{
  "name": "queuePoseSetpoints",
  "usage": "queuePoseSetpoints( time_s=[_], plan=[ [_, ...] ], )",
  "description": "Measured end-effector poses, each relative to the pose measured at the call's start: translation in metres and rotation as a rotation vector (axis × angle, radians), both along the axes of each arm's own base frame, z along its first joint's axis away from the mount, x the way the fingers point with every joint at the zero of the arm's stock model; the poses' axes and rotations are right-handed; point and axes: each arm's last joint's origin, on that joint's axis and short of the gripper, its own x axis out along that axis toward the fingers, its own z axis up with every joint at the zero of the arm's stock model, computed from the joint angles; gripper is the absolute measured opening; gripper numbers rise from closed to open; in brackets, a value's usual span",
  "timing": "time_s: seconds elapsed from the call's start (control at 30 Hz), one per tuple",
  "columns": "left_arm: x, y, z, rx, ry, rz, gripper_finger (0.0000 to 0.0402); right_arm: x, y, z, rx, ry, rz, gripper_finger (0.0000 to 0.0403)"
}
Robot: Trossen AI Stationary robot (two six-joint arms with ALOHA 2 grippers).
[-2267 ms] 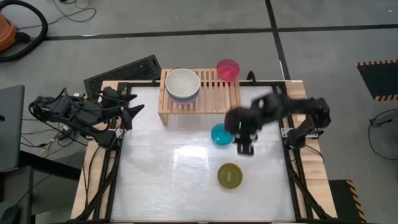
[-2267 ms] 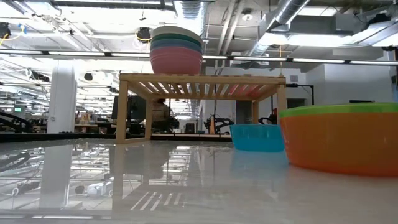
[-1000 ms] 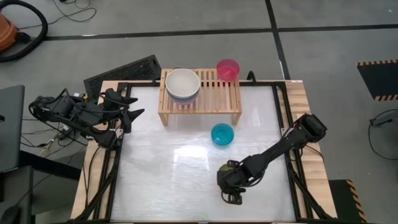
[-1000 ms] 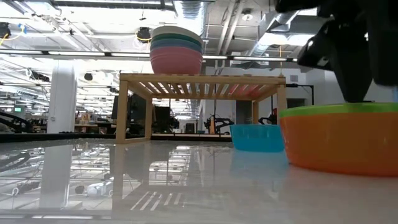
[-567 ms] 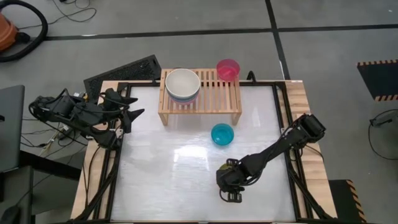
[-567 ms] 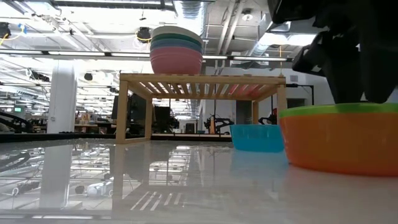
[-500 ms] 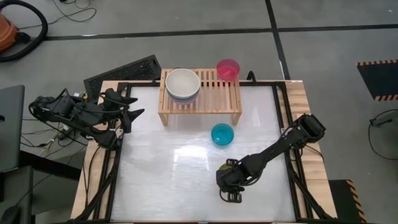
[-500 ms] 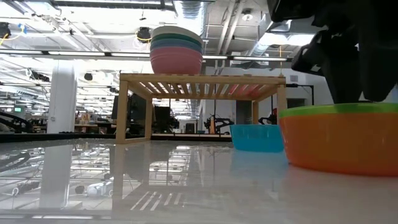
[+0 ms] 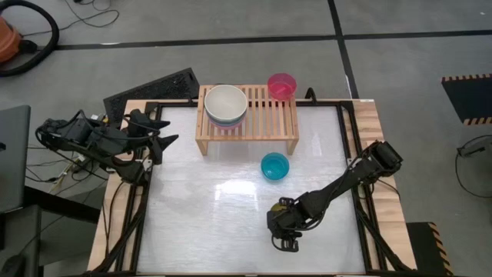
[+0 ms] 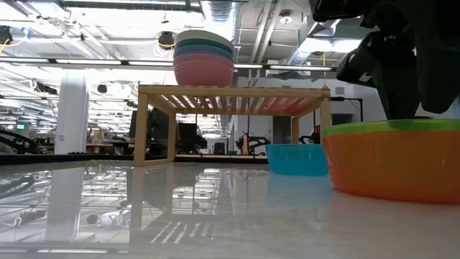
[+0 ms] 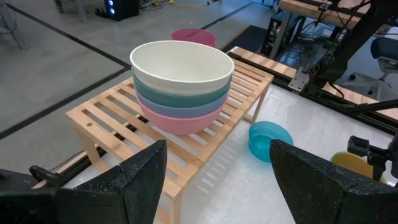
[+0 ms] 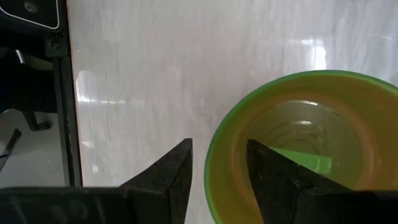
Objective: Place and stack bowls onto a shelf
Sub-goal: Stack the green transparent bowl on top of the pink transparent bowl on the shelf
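An olive-green bowl [image 12: 298, 124] sits nested in an orange-red bowl [image 10: 392, 169] near the table's near edge. My right gripper [image 12: 219, 146] is open over it, pointing down, with one finger inside the green rim and one outside. A cyan bowl [image 9: 274, 166] rests on the table in front of the shelf [image 9: 265, 115]. On the shelf's left part stands a stack of larger bowls [image 11: 181, 84]: cream-white on top, then teal, blue-grey and pink. A small magenta bowl [image 9: 282, 85] stands by the shelf's far right corner. My left gripper [image 11: 214, 168] is open, parked at the table's left edge. My right gripper comes at the olive-green bowl from above, its fingers astride the rim [image 12: 211, 163] on the side toward the table's near edge. Whether either finger touches the rim I cannot tell. The bowl stays seated in the orange-red one.
A black slatted panel [image 9: 154, 88] lies beyond the table's far left corner. Dark frame rails [image 9: 146, 208] run along the table's sides. The shelf's slats to the right of the stack [image 11: 242, 84] are bare. White tabletop [image 9: 207, 208] spreads left of the nested bowls.
My right gripper has come down a long way to the nested bowls, so that its fingers now reach down to the green rim in the low view. The bowls have kept their places.
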Motion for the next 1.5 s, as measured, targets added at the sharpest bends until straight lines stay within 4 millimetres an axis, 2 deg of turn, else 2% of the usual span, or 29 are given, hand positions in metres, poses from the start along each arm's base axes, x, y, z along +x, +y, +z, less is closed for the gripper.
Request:
queuePoseSetpoints(
  time_s=[0.27, 0.43, 0.57, 1.17, 1.37, 1.5],
  plan=[
    [0.000, 0.000, 0.000, 0.000, 0.000, 0.000, 0.0268, 0.000, 0.001, -0.001, 0.015, -0.002, 0.001, 0.0175],
    [0.000, 0.000, 0.000, 0.000, 0.000, 0.001, 0.0268, 0.004, 0.004, -0.012, 0.042, 0.033, 0.000, 0.0175],
    [0.000, 0.000, 0.000, 0.002, 0.002, 0.000, 0.0268, 0.003, 0.004, -0.009, 0.045, 0.033, -0.004, 0.0169],
    [0.000, 0.000, 0.000, 0.005, 0.004, 0.003, 0.0268, 0.002, 0.003, -0.007, 0.042, 0.032, 0.004, 0.0019],
    [0.000, 0.000, 0.000, 0.005, 0.004, 0.003, 0.0268, 0.001, -0.002, 0.007, 0.025, 0.024, 0.040, 0.0016],
    [0.000, 0.000, 0.000, 0.005, 0.003, 0.003, 0.0268, -0.002, -0.017, 0.025, -0.013, 0.053, 0.060, 0.0016]
  ],
)
